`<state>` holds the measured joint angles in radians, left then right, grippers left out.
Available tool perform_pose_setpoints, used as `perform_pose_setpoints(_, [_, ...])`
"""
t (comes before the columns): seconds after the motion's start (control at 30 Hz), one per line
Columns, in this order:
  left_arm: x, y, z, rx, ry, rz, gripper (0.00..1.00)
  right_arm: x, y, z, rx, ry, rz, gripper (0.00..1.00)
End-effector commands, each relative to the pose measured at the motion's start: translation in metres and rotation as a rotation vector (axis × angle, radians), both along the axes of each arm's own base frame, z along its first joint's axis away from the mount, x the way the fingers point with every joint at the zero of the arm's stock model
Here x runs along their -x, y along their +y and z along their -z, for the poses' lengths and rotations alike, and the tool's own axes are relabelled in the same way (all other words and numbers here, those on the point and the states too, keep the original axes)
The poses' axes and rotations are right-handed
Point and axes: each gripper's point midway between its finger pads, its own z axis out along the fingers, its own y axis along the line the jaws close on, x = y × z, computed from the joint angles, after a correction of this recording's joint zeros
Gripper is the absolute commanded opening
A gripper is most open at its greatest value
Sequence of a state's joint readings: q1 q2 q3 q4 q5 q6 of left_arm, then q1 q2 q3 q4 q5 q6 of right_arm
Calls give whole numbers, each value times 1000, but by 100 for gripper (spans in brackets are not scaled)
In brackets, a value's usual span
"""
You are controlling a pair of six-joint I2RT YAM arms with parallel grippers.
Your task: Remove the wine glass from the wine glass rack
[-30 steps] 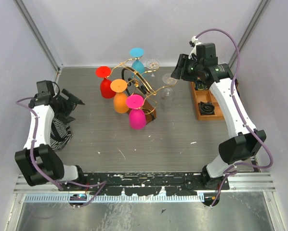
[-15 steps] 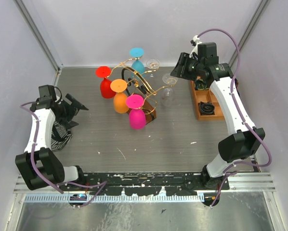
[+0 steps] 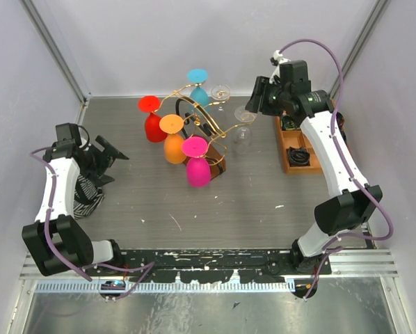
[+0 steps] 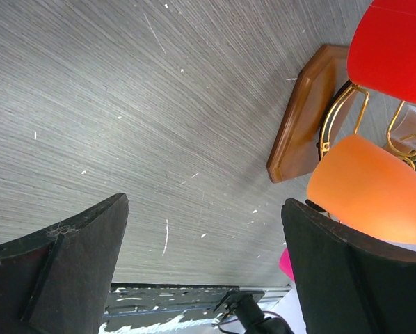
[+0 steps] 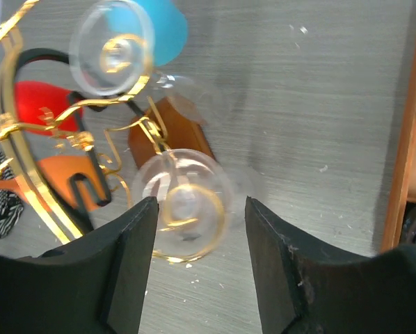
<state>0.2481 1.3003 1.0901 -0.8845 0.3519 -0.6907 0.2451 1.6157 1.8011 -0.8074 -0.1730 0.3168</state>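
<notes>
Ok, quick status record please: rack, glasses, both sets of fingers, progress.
rack: upright, mid-table
hanging on rack: red glass, orange glass, pink glass, blue glass, far clear glass, near clear glass
right fingers: open, over the near clear glass, not gripping it
left fingers: open, empty, left of the rack
tray: right of the rack
progress: no glass removed yet

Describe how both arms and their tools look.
The left arm and right arm share white links, black joints and black bases. A purple cable runs along each. The left tool and right tool each have two broad matte black fingers, lightly scuffed.
</notes>
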Motion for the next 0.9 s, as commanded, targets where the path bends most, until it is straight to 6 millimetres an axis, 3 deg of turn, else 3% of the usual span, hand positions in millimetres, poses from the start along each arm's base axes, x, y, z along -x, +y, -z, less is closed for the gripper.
perform_pose_setpoints(0.0, [6,-5,-1,24,-8,15,98,19,28,-86,61,-251,-103,59])
perform_pose_setpoints(0.17, [11,-9,-5,33,-28,23,98,18,84,-67,127,-207,-262,61])
perform_pose_setpoints(0.33, [15,-10,-4,29,-22,34,98,21,120,-47,168,-176,-347,65])
perform_pose_setpoints(0.63, [15,-15,3,61,-9,42,98,17,139,-7,240,-104,-389,68])
perform_pose_setpoints(0.87, [17,-16,6,70,-1,45,98,3,152,16,209,-38,-342,68])
